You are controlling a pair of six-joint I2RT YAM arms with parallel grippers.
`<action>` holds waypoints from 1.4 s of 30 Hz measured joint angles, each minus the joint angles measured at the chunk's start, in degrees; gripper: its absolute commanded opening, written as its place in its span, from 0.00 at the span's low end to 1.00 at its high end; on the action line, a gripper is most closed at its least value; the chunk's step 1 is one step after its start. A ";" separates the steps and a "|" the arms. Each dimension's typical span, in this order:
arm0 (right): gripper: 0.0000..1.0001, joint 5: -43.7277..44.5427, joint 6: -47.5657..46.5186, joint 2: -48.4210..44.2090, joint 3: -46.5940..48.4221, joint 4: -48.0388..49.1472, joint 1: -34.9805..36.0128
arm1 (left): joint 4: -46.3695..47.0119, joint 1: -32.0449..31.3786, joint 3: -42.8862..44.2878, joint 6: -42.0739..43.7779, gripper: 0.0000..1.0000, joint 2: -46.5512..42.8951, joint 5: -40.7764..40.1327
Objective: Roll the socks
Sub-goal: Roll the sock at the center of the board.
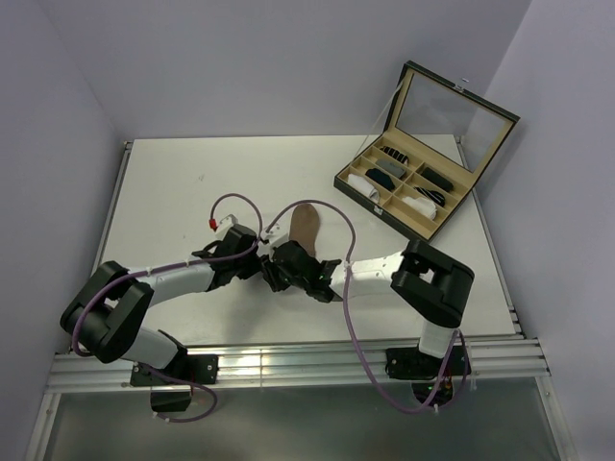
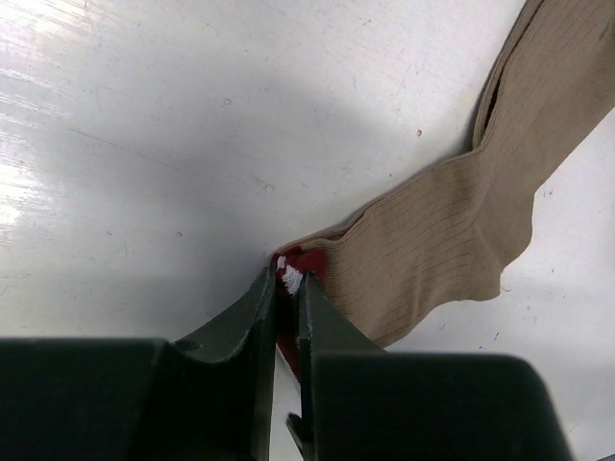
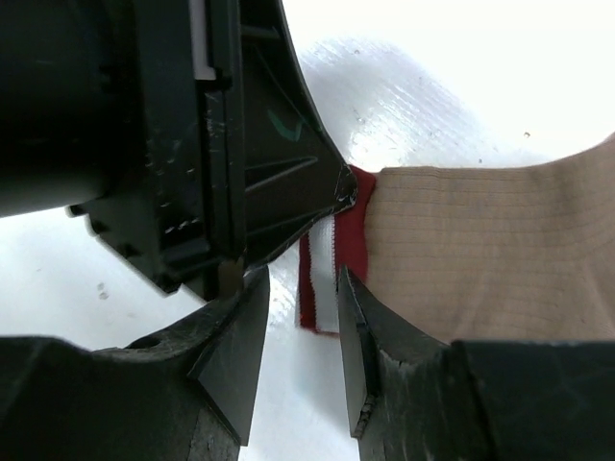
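One of the socks, a tan-brown sock (image 1: 306,223) with a red-and-white striped cuff, lies flat on the white table, toe pointing away. My left gripper (image 2: 288,280) is shut on the cuff's corner (image 2: 291,269), and the tan leg (image 2: 452,240) stretches off to the right. From the opposite side my right gripper (image 3: 302,279) stands open at the cuff's striped edge (image 3: 332,274). Its right finger (image 3: 357,336) rests beside the red band. In the top view the two grippers (image 1: 264,257) (image 1: 288,266) meet tip to tip at the sock's near end.
An open black box (image 1: 423,182) with a raised lid stands at the back right; its tan compartments hold several small sock rolls. The left gripper's body (image 3: 192,144) fills the upper left of the right wrist view. The table's near edge (image 1: 288,346) runs just below the arms in the top view.
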 measured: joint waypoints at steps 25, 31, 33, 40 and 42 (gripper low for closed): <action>0.38 6.14 1.38 6.12 5.68 -4.79 1.64 | 0.00 1.73 0.00 -1.68 0.00 0.33 1.01; 0.11 7.82 1.95 6.78 6.49 -6.05 1.99 | -0.07 1.86 0.00 -2.12 0.02 0.33 1.05; 0.00 8.11 2.19 6.82 6.69 -6.34 2.03 | -0.04 1.88 0.00 -2.12 0.07 0.31 1.03; 0.00 4.52 2.16 6.56 6.62 -6.01 0.96 | -1.09 1.86 -0.55 -2.91 0.37 -1.31 -0.46; 0.00 0.35 2.38 6.14 6.16 -5.46 -0.26 | -1.46 1.53 -1.62 -3.41 0.53 -3.50 -2.03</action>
